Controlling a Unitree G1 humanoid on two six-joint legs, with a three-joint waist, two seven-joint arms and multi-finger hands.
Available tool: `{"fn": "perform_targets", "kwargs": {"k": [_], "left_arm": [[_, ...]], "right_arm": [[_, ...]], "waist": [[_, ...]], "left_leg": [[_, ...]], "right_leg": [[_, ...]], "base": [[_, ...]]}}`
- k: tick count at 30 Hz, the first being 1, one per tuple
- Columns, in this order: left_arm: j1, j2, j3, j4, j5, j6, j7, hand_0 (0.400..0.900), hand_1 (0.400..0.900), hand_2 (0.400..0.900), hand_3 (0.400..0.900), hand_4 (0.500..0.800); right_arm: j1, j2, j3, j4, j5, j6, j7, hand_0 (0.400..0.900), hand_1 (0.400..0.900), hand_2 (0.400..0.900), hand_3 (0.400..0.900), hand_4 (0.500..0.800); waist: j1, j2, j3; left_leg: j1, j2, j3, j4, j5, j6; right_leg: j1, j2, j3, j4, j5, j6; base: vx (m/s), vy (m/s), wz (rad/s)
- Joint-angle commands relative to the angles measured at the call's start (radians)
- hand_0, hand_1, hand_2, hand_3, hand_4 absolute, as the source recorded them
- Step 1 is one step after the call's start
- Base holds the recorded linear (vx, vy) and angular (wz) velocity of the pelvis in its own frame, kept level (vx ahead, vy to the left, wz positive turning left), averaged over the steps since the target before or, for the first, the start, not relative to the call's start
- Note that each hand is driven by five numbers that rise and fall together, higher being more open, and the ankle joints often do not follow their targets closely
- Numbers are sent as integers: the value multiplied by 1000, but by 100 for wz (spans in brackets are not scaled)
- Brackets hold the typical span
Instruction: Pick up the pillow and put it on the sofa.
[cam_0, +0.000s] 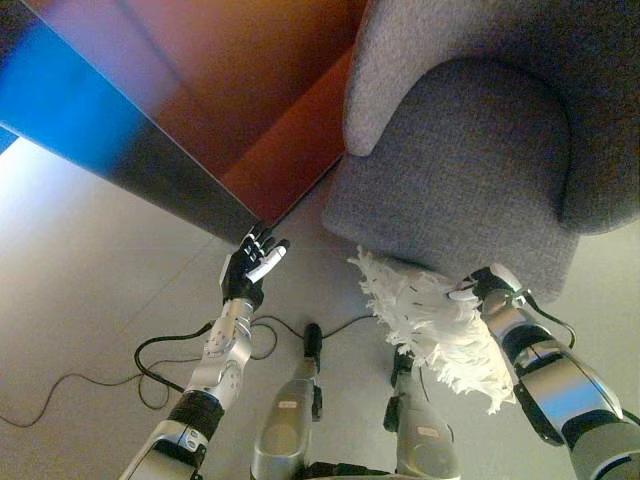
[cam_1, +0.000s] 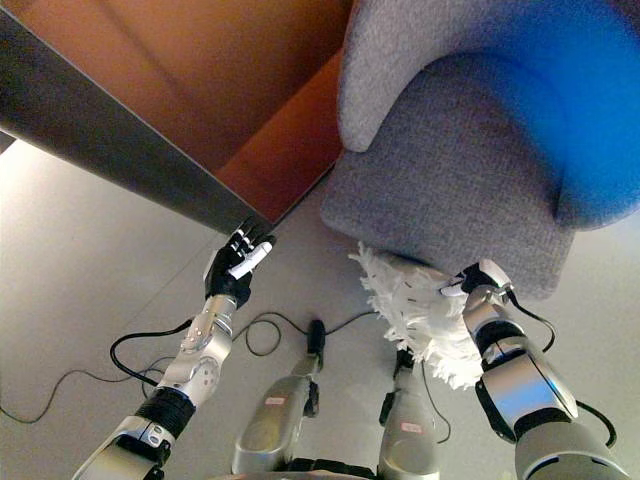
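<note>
A white shaggy pillow (cam_0: 430, 322) hangs in front of the grey sofa (cam_0: 470, 150), just below the sofa's front edge. My right hand (cam_0: 487, 284) is at the pillow's upper right side, its fingers curled into the fluffy cover. The pillow (cam_1: 420, 315) is off the floor and tilted, its lower end trailing down to the right. My left hand (cam_0: 252, 267) is raised at the left, fingers straight and holding nothing, well apart from the pillow.
An orange-brown wall panel (cam_0: 250, 90) with a dark base strip (cam_0: 170, 185) runs diagonally at the left, meeting the sofa's left side. Pale floor (cam_0: 80, 290) spreads to the left and below.
</note>
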Motion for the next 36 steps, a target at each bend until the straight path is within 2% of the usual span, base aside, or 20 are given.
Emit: {"fn": "perform_targets", "kwargs": {"k": [1, 8, 14, 19, 27, 36], "left_arm": [[31, 56, 19, -120, 4, -37, -10, 900, 900, 900, 900, 800], [111, 54, 55, -82, 32, 9, -28, 900, 900, 900, 900, 800], [184, 56, 84, -85, 53, 57, -54, 900, 900, 900, 900, 800], [224, 58, 99, -69, 57, 69, -79, 900, 900, 900, 900, 800], [231, 71, 117, -31, 54, 91, -95, 900, 900, 900, 900, 800], [237, 84, 118, -18, 49, 106, -111, 900, 900, 900, 900, 800]], "right_arm": [[-16, -102, 23, -110, -45, -19, -12, 400, 400, 400, 400, 500], [97, -117, 12, -255, -83, 49, 40, 400, 400, 400, 400, 500], [183, -138, -24, -367, -125, 87, 73, 400, 400, 400, 400, 500], [219, -164, -42, -436, -165, 100, 115, 400, 400, 400, 400, 500], [135, -227, -36, -480, -223, 124, 212, 400, 400, 400, 400, 500], [-1, -300, -9, -436, -240, 115, 263, 400, 400, 400, 400, 500]], "waist": [[17, -93, -93], [13, -127, -198], [17, -148, -284], [18, -155, -326], [21, -172, -373], [37, -183, -406]], "left_leg": [[37, 42, -27, 84, -105, -36], [126, 60, -24, 58, -105, -42], [181, 68, -27, 40, -110, -42], [209, 71, -29, 26, -111, -40], [226, 79, -24, 17, -107, -39], [232, 84, -29, 13, -105, -40]], "right_leg": [[-35, -135, 59, 69, 4, 113], [62, -126, 51, 46, -7, 112], [127, -115, 41, 25, -15, 109], [156, -110, 34, 18, -19, 110], [175, -109, 23, 17, -18, 113], [187, -111, 8, 19, -20, 114]], "base": [[123, -28, 2], [176, -27, 1], [170, -17, 1], [97, 4, 0], [24, 2, -1], [10, 2, 0]]}}
